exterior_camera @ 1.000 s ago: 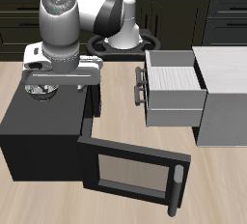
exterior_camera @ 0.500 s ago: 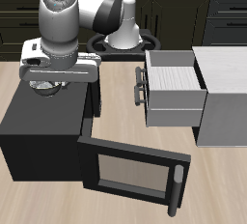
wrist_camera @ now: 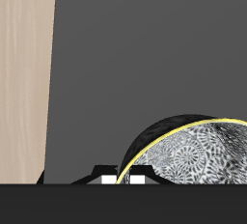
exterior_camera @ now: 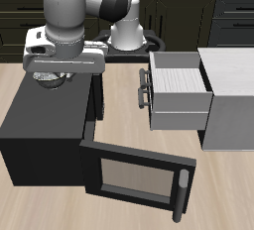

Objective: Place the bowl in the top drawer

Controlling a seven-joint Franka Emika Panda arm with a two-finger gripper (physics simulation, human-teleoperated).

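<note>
The bowl (exterior_camera: pixel 52 80), small, dark outside and patterned black and white inside, hangs under my gripper (exterior_camera: pixel 56 73) just above the top of the black box (exterior_camera: pixel 45 125). The gripper is shut on the bowl's rim. In the wrist view the bowl's speckled inside (wrist_camera: pixel 198 155) fills one corner, and the gripper (wrist_camera: pixel 121 179) pinches its edge. The top drawer (exterior_camera: pixel 177 74) stands pulled open beside the black box, its white ridged inside showing and its dark bar handle (exterior_camera: pixel 145 87) facing the box. Nothing lies in the drawer.
The black box's windowed door (exterior_camera: pixel 134 172) hangs open toward the table's front edge. A light grey cabinet (exterior_camera: pixel 230 100) holds the drawer. The black box's top (wrist_camera: pixel 116 64) and the wooden table (wrist_camera: pixel 24 73) show in the wrist view.
My gripper has risen with the bowl in it, lifting the bowl off the black box's top and shifting slightly toward the drawer.
</note>
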